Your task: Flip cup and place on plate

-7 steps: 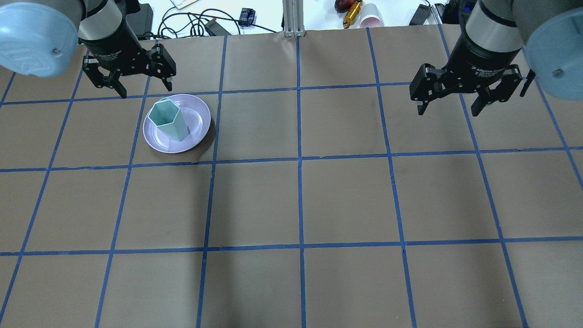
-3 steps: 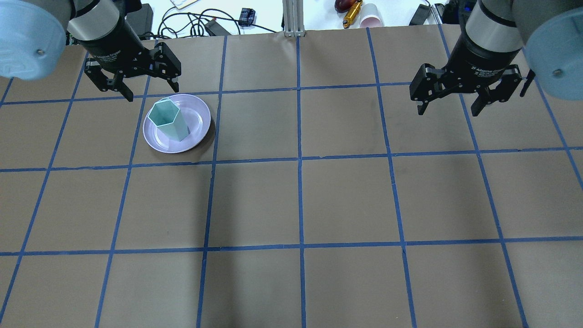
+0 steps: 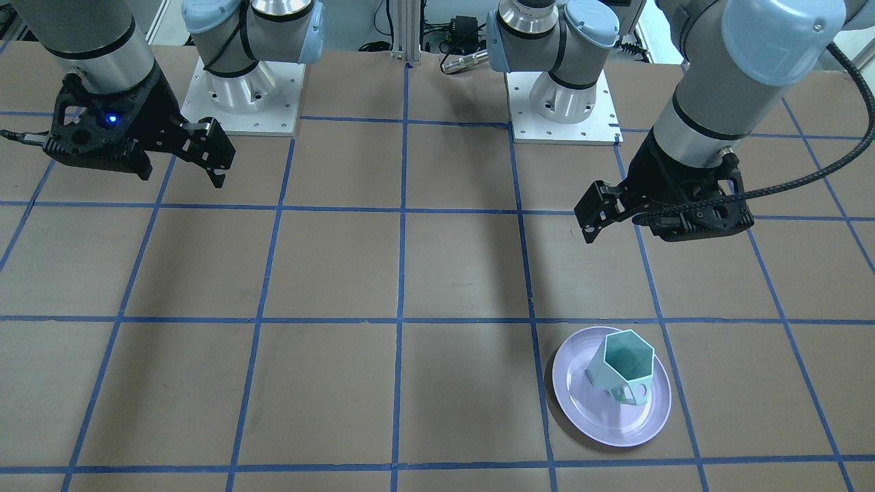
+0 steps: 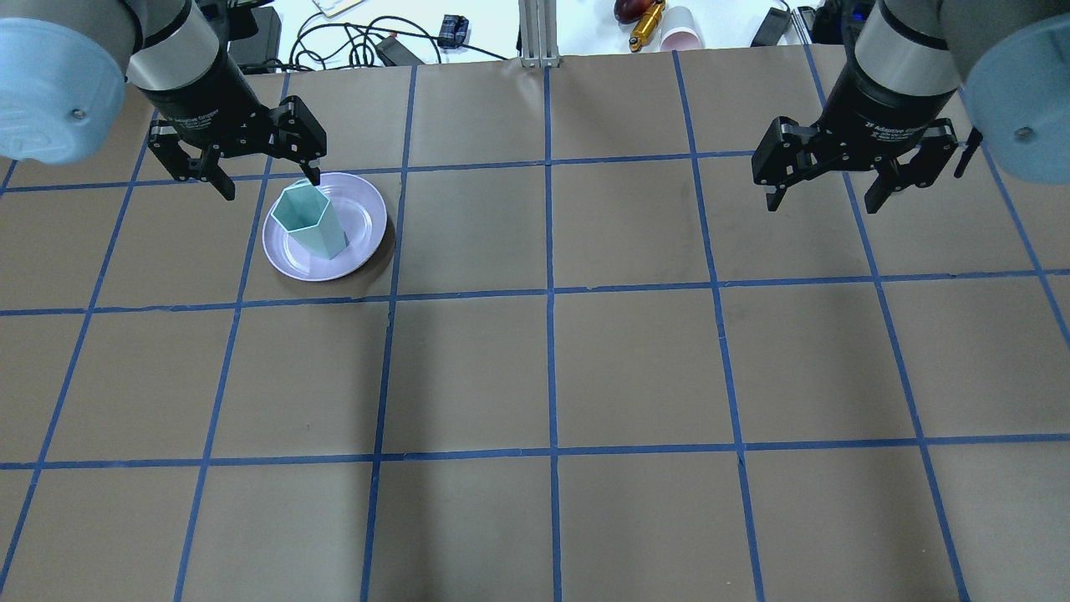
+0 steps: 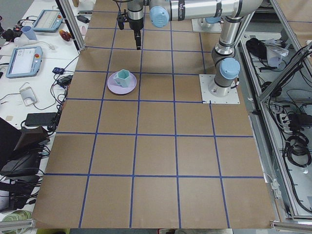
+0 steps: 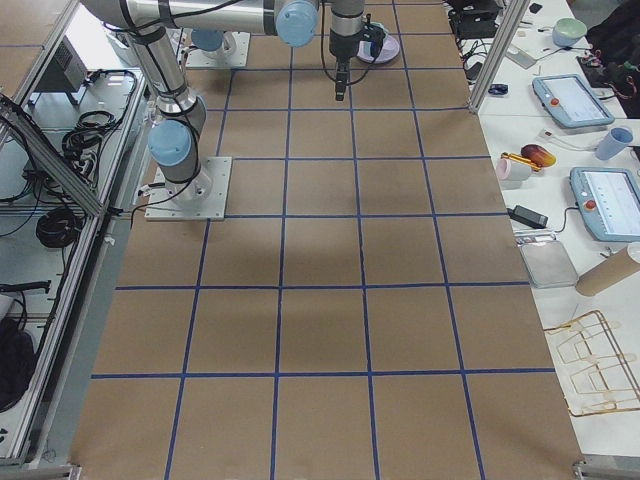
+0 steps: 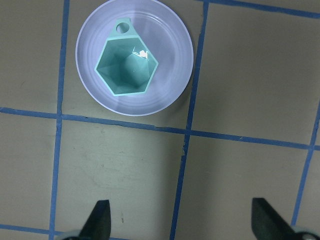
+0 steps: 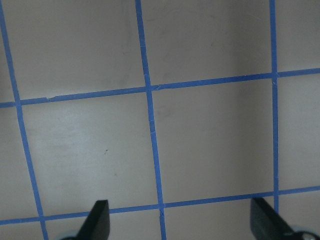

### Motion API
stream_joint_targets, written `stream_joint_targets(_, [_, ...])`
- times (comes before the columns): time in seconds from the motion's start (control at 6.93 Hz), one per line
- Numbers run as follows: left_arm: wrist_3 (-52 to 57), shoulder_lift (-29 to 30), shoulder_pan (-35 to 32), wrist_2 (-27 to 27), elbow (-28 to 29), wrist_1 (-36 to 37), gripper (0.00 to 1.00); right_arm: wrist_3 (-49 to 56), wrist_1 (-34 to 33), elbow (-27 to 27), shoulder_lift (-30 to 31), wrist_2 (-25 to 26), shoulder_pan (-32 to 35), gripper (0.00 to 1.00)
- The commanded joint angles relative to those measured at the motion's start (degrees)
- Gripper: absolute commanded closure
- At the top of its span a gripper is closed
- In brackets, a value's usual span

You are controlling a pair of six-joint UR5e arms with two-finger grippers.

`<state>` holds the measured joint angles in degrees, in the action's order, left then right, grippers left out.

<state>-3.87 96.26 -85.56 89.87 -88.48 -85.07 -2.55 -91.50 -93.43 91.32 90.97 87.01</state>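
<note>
The mint-green cup point(image 4: 308, 219) stands upright, mouth up, on the lavender plate point(image 4: 365, 219) at the far left of the table. The left wrist view looks down into the cup point(image 7: 127, 67), whose handle points to the plate's point(image 7: 172, 45) far rim. It also shows in the front view point(image 3: 625, 365). My left gripper point(image 4: 271, 184) is open and empty, hovering high off the plate's near edge, apart from the cup. My right gripper point(image 4: 822, 205) is open and empty, high over bare table at the far right.
The table is brown paper with a blue tape grid point(image 4: 550, 288). Cables point(image 4: 351, 38), a pink paper cup point(image 4: 681, 29) and a gold object point(image 4: 648, 25) lie beyond its far edge. Both arm bases point(image 3: 560, 102) stand at the robot's side.
My left gripper has shifted a little away from the plate and cup, still open. The cup, plate and right arm have not moved.
</note>
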Motion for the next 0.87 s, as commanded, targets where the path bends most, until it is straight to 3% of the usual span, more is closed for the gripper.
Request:
stream_joint_targets(0.0, [0.00, -0.20, 0.21, 0.13, -0.20, -0.10, 0.00, 0.00, 0.00, 0.00, 0.00, 0.00, 0.00, 0.00])
stream_joint_targets(0.72, [0.09, -0.20, 0.21, -0.31, -0.20, -0.10, 0.00, 0.00, 0.00, 0.00, 0.00, 0.00, 0.00, 0.00])
